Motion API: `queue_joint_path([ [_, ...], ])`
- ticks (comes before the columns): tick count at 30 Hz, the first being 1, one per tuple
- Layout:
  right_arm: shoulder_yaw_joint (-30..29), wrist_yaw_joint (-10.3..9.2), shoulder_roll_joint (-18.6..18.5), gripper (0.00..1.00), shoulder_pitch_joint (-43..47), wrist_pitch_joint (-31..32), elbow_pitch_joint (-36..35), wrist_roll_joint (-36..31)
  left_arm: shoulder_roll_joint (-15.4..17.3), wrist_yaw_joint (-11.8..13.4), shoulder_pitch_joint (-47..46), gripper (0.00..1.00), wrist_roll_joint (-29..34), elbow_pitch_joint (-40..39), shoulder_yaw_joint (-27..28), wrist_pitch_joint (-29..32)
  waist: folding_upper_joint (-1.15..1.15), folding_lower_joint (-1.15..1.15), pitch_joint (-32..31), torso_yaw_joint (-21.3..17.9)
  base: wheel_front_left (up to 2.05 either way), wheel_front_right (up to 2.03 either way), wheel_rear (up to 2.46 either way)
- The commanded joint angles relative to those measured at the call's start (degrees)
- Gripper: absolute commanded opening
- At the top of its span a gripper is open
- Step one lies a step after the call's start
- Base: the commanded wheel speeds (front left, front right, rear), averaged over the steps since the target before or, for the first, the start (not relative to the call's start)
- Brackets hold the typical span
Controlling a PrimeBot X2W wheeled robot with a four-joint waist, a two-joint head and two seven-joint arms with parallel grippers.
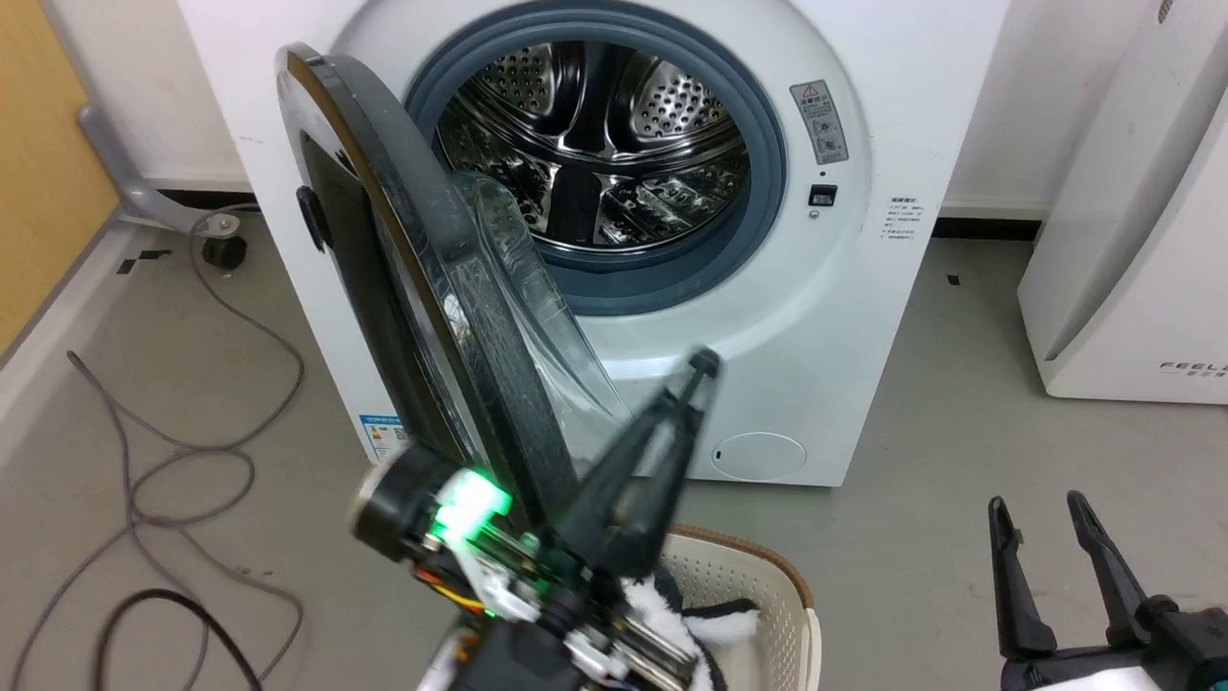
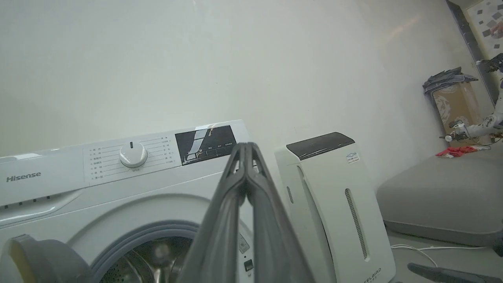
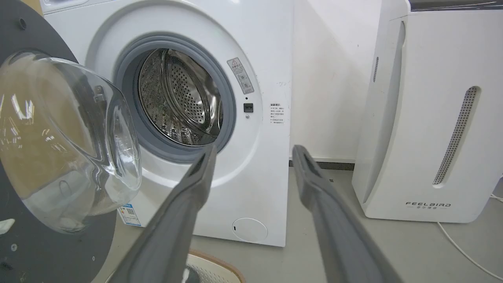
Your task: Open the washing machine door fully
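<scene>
Swinging the washing machine door wider calls, I judge, for a steady sideways push on its inner face, away from the drum. The door hangs half open at the left edge of the washing machine. My left end effector, fingers pressed together, slants up just beside the glass bowl. My right end effector hovers low, fingers apart.

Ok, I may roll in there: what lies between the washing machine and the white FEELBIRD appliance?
Bare grey floor up to the dark skirting, nothing standing there; the head view shows it.
</scene>
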Motion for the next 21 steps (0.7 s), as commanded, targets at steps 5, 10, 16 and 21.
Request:
queue_joint_path([
  [5, -0.16, 0.05, 0.26, 1.00, 1.21, -0.25, -0.47, 0.60, 0.37, -1.19, 2.16, 0.00, -0.28, 2.00, -4.63, -0.24, 0.00, 0.00, -0.06, 0.57, 0.00, 0.00, 0.00],
  [10, -0.15, 0.05, 0.26, 1.00, 1.07, -0.25, -0.60, 0.49, 0.64, -1.47, 4.38, 0.00, -0.39, 5.51, -8.97, -0.24, 0.00, 0.00, 0.10, 1.22, 0.00, 0.00, 0.00],
  [16, -0.15, 0.05, 0.26, 1.00, 1.06, -0.25, -0.35, 0.56, 1.47, -1.35, 6.47, 0.00, -0.87, 10.48, -11.97, -0.24, 0.00, 0.00, 0.38, 1.78, 0.00, 0.00, 0.00],
  [21, -0.12, 0.05, 0.26, 1.00, 0.96, -0.25, -0.04, 0.58, 1.86, -0.04, 7.48, 0.00, -1.86, 15.28, -11.78, -0.24, 0.00, 0.00, 0.58, 1.96, 0.00, 0.00, 0.00],
])
